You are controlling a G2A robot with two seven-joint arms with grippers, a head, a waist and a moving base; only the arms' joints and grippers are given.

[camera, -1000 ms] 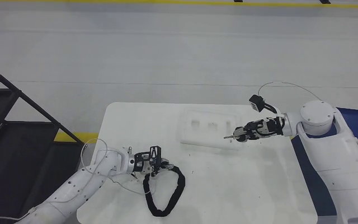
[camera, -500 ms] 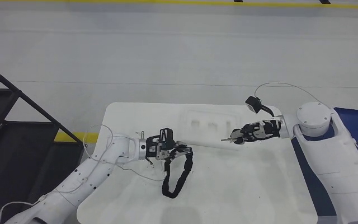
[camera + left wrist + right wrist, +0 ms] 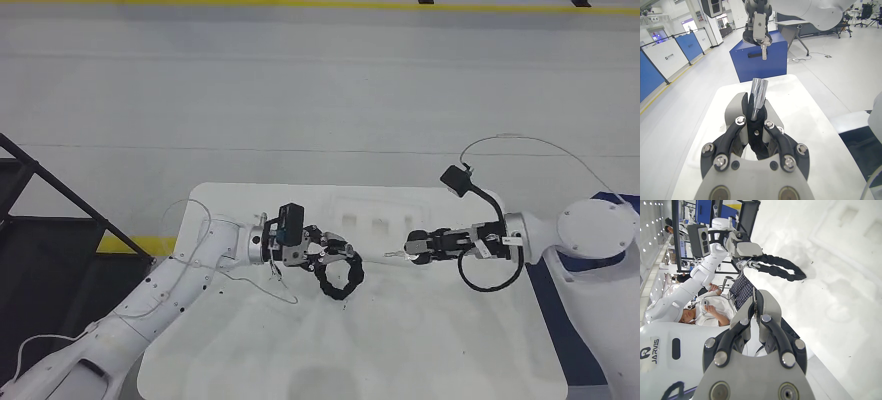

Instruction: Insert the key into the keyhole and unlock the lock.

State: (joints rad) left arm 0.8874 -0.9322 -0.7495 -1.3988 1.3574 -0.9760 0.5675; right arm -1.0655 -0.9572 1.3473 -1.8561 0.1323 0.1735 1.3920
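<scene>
**Key and lock held up, facing each other**

The left claw [image 3: 755,106] is shut tight on the lock [image 3: 758,94]. It grips the black cloth part. The shiny silver end of the lock sticks out past the claw tips and points at the other arm. From the top, the left claw [image 3: 310,245] is over the middle of the white counter [image 3: 420,340]. The lock's black loop [image 3: 340,275] hangs down from it toward the counter. I cannot tell if the loop touches the counter.

The right claw [image 3: 754,306] is pinched shut on the key [image 3: 754,298]. It holds the fat end, and the thin end sticks out in front. From the top, the right claw [image 3: 412,247] is near the left one, and the key [image 3: 395,253] points at the lock. The key tip and the lock are close but apart. The key is not in the lock.

From the right wrist, the round keyhole [image 3: 739,265] on the silver end faces the key.

A white tray [image 3: 375,215] lies on the counter, just behind the two claws.
</scene>
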